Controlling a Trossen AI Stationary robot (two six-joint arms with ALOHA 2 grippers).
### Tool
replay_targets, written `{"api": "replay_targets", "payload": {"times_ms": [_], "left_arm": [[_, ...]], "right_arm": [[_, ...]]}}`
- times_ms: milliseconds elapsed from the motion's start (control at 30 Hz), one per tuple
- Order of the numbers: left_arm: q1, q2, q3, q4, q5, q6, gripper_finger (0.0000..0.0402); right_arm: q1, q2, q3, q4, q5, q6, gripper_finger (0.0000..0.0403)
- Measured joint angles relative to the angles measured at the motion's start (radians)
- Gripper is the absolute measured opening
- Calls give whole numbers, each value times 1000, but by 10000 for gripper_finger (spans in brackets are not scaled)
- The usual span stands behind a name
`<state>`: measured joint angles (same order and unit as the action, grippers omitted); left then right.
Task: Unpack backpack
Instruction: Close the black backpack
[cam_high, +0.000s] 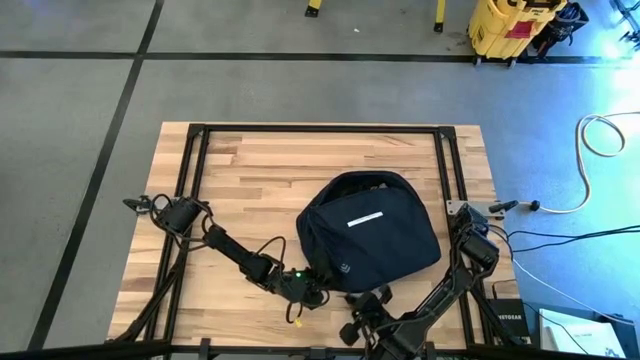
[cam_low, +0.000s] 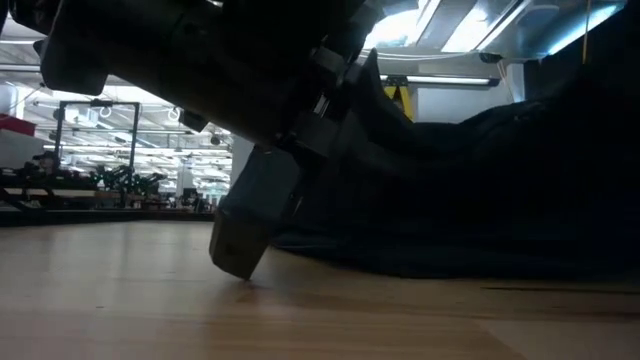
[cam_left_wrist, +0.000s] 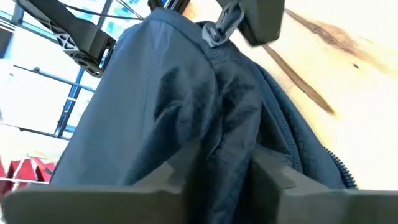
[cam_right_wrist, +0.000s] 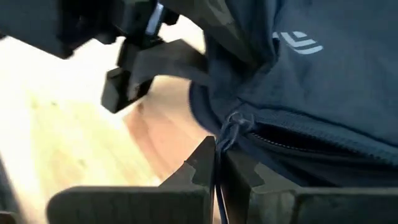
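Observation:
The dark navy backpack (cam_high: 375, 235) lies flat on the wooden table, white stripe and small white logo facing up. Its near-left edge (cam_right_wrist: 211, 106) rests on the wood, with a zipper (cam_right_wrist: 292, 140) running along it. My left gripper (cam_high: 312, 290) is at that near-left edge, shut on the fabric; it also shows low over the table in the low view (cam_low: 250, 235). My right gripper (cam_high: 362, 305) is just beside it on the near side, shut on the zipper's pull cord. In the left wrist view the right gripper (cam_left_wrist: 261, 18) shows beyond the bag. My left gripper (cam_left_wrist: 227, 162) pinches a raised fold of the backpack's fabric (cam_left_wrist: 224, 134) at its near-left edge between the two fingers, coming in nearly level from the table's left. The bag's body stays on the table. My right gripper (cam_right_wrist: 217, 158) pinches the thin cord (cam_right_wrist: 222, 146) of the zipper pull between its fingertips, just below the cord's knot (cam_right_wrist: 233, 121). It comes in low from the near side. The cord runs from the zipper end down between the fingers.
Black frame rails (cam_high: 190, 170) run along the table's left, far and right sides. Bare wood (cam_high: 240, 165) lies left of and beyond the bag. Cables (cam_high: 590, 135) and a yellow cart (cam_high: 505, 25) are on the floor off the table.

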<state>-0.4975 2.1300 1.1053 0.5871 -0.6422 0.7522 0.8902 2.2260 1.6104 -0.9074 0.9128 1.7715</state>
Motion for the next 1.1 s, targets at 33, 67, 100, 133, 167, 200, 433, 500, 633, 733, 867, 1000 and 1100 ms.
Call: {"api": "replay_targets", "payload": {"times_ms": [33,67,100,133,167,200,433,500,633,733,867,1000,1100], "left_arm": [[-1,0,0,0,-6,8,65],[-4,0,0,0,-7,13,49],[-6,0,0,1,-10,15,32],[-7,0,0,0,-13,17,17],[-7,0,0,0,-14,19,9],[-9,0,0,0,-15,19,6],[-24,-1,0,-23,-46,40,0],[-27,-1,1,-33,-57,38,0],[-30,-3,2,-50,-70,30,0],[-34,-2,1,-52,-80,34,0],[-39,-2,1,-54,-90,39,0],[-39,-2,0,-54,-93,45,0],[-39,-1,0,-54,-98,45,0]], "right_arm": [[0,-2,5,8,-6,-1,0],[0,-2,11,13,-12,-2,0],[1,-2,14,16,-17,-3,0],[1,-2,17,16,-28,-4,0],[1,-2,20,16,-39,-4,0],[1,-2,23,15,-46,-4,0],[9,-25,32,-46,-54,13,0],[14,-39,33,-75,-61,30,0],[33,-53,33,-155,-62,84,0],[45,-54,33,-195,-88,128,0],[65,-54,33,-224,-105,167,0],[88,-58,33,-280,-113,241,0],[106,-58,33,-313,-120,293,0]]}}
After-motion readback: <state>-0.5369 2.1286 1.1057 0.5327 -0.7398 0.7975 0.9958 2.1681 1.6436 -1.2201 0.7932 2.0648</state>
